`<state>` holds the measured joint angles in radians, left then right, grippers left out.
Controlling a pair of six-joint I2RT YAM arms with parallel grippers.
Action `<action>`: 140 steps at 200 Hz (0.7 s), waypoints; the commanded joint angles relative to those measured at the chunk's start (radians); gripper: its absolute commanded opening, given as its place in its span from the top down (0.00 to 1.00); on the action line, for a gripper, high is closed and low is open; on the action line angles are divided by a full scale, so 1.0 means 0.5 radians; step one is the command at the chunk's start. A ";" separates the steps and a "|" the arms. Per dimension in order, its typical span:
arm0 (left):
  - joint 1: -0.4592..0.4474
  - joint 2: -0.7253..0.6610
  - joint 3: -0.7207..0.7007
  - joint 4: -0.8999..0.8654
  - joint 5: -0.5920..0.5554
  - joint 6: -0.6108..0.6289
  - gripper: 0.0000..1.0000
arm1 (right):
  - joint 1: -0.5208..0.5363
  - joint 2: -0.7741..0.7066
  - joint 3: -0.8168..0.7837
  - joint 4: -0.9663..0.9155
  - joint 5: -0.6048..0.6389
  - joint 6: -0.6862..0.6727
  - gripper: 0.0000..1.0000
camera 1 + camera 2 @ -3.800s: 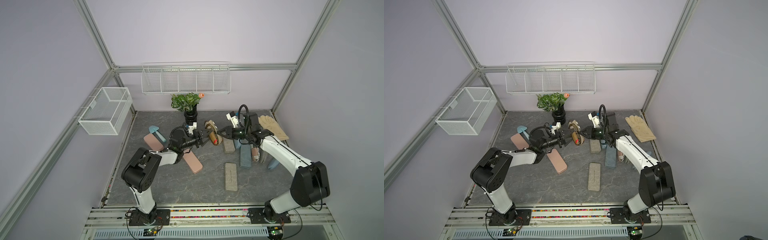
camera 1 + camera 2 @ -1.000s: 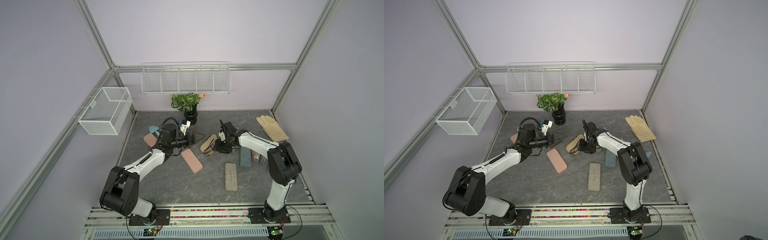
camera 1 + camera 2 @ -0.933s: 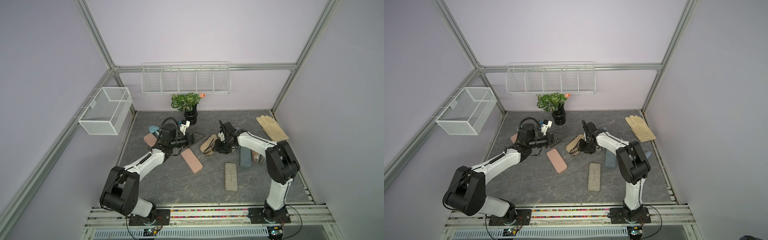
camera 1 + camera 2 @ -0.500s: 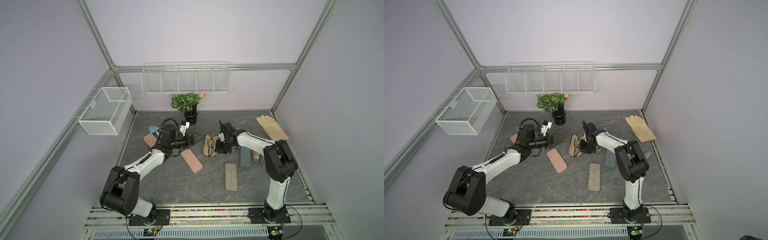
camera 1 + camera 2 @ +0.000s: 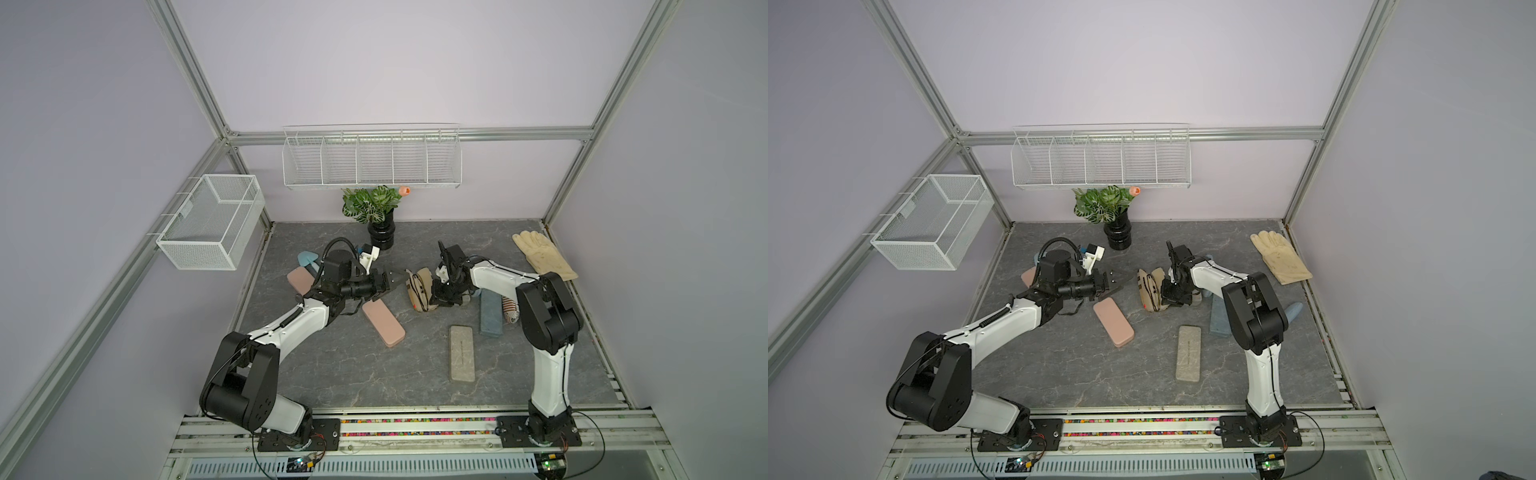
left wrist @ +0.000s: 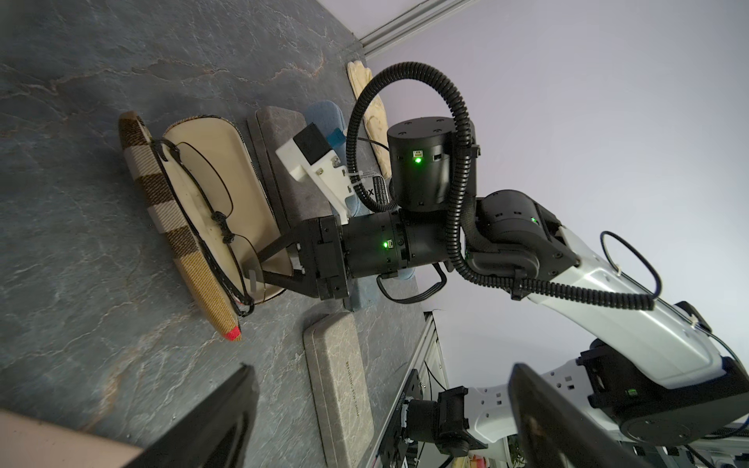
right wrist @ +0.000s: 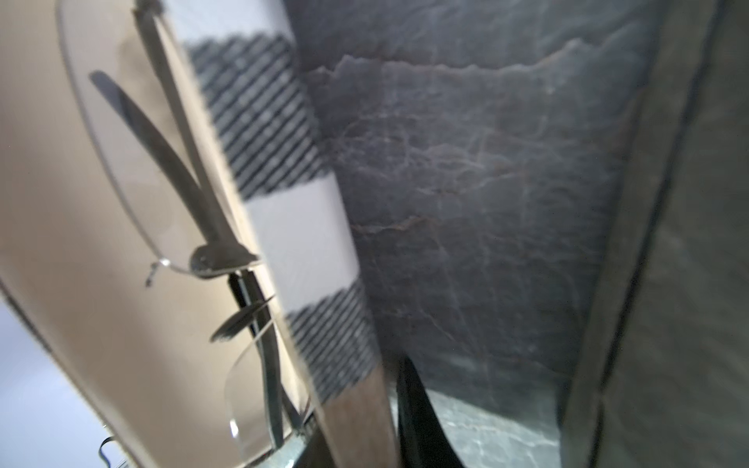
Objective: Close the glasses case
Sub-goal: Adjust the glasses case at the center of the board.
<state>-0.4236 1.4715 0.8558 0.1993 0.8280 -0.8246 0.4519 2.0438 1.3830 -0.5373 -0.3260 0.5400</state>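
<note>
Reading labels first: stamped lettering on 1 flat grey case is too small for me to read. Mid-table, the glasses case, woven plaid outside and smooth beige inside, lies open holding thin wire glasses. My right gripper pinches its rim; my left gripper is spread wide.

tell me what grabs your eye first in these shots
The open beige plaid glasses case at the middle of the grey stone-look table, thin black-rimmed glasses inside, strikes first. The right gripper pinches one end of it, while the left gripper hovers open close beside. A closed pink oblong case lies nearer the front.
</note>
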 commanded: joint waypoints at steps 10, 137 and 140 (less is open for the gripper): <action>0.011 -0.047 -0.014 -0.050 0.007 0.042 0.03 | -0.026 0.044 -0.116 0.208 -0.202 0.031 0.85; 0.028 -0.030 0.199 -0.937 -0.521 0.491 0.05 | 0.120 -0.130 -0.369 0.650 -0.581 0.204 0.84; 0.030 -0.024 0.227 -1.007 -0.571 0.530 0.05 | 0.121 -0.130 -0.370 0.651 -0.581 0.205 0.85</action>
<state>-0.4126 1.4643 0.8730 -0.0242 0.7040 -0.7124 0.5106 2.0197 1.2140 -0.2630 -0.5930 0.6178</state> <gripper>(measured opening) 0.959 0.156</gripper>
